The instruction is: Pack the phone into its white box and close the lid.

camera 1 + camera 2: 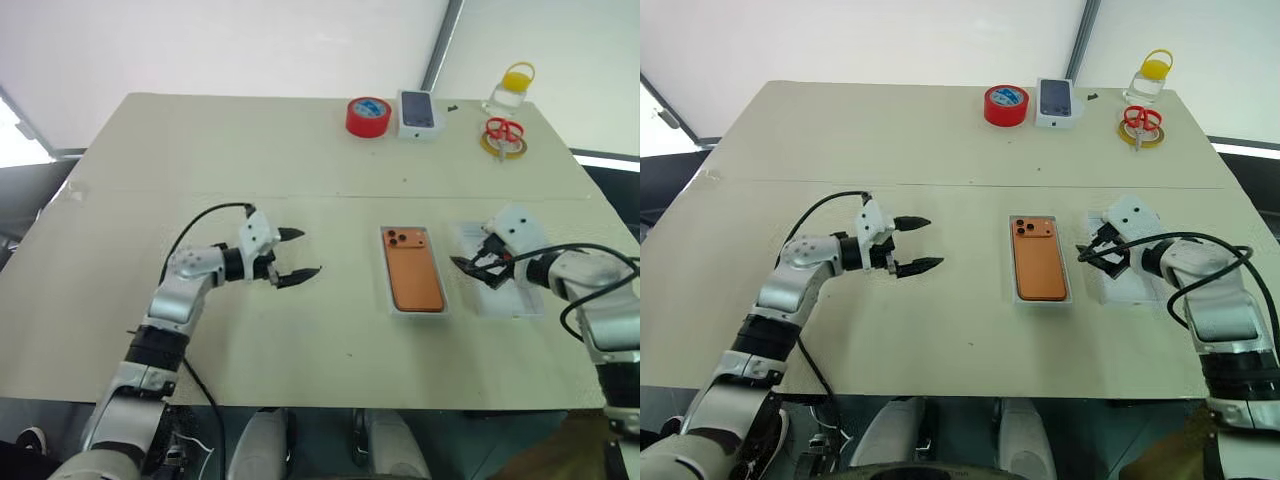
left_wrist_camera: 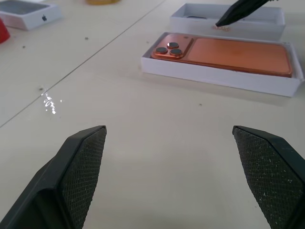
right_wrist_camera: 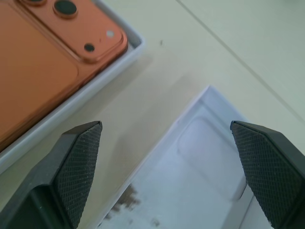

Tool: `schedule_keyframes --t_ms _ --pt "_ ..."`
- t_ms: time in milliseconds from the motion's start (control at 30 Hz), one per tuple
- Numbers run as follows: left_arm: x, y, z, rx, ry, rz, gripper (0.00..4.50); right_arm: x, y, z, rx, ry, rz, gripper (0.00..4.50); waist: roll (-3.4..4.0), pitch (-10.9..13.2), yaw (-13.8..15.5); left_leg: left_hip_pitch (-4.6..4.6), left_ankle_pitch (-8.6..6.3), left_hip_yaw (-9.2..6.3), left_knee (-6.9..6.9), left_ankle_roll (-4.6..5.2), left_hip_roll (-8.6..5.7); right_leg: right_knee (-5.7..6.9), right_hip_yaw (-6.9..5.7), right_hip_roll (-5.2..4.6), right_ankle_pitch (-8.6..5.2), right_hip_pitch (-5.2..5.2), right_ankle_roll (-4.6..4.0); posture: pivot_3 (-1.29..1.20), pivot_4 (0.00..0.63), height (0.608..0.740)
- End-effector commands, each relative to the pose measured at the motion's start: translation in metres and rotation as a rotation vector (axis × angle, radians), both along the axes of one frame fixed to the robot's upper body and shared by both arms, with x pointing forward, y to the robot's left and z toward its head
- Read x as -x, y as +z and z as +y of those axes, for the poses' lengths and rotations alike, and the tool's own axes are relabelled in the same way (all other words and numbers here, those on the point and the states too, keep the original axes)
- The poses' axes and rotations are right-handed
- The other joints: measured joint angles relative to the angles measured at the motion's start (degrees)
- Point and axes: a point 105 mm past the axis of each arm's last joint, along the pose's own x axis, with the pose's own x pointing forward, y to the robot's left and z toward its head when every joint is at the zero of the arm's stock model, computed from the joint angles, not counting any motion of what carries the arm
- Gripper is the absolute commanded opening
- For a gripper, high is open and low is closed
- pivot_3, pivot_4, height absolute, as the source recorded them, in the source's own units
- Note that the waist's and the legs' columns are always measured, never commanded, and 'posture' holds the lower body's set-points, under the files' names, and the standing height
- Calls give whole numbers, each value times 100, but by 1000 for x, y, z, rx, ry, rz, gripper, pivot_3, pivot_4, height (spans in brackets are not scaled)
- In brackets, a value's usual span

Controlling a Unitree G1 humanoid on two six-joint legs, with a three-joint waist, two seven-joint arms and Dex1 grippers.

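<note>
The orange phone [image 1: 413, 268] lies camera side up inside the shallow white box [image 2: 214, 76], right of the table's middle. Beside it on the right sits the open white lid [image 1: 515, 300], hollow side up. My right gripper [image 1: 478, 270] hovers open over the lid's left edge, holding nothing; in the right wrist view the lid [image 3: 190, 176] and the phone [image 3: 43, 57] lie below its spread fingers. My left gripper [image 1: 297, 255] stands open and empty to the left of the box, pointing toward it, well apart from it.
At the table's far edge stand a red tape roll [image 1: 368, 116], a small white box with a dark phone picture [image 1: 419, 112], a clear bottle with a yellow cap [image 1: 511, 88] and red-handled scissors [image 1: 505, 133]. A seam crosses the table behind the box.
</note>
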Motion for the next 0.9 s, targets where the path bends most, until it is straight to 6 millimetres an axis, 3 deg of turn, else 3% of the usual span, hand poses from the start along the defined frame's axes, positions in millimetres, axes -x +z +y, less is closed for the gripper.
schedule_keyframes --t_ms 33,100,433,600,900 --pt "7 20 8 36 -18 -98 4473 7 19 -7 -101 -110 -1 4500 2 -1 -1 0 0 1 0 0 0 0 1 0 -1 0 -1 0 150 739" --pt "11 16 11 27 -27 -85 4473 12 20 -1 -200 -150 52 4500 4 -2 0 0 0 1 0 0 1 1 1 0 0 -2 -1 0 150 739" --pt "25 14 6 19 -51 -75 4473 30 12 10 -263 -249 375 4500 6 -3 -1 -3 0 1 0 0 4 1 1 0 -2 -7 -4 0 150 739" --pt "38 15 -2 42 -57 -85 4473 26 2 0 -291 -373 472 4500 6 -3 -12 -4 -1 4 0 1 4 -3 2 0 -2 -7 -3 0 150 739" --pt "69 18 7 77 -67 -154 4473 1 5 -3 -273 -448 486 4500 12 -3 -139 -9 -1 3 -2 2 8 -1 4 5 -2 -14 -4 0 150 739"
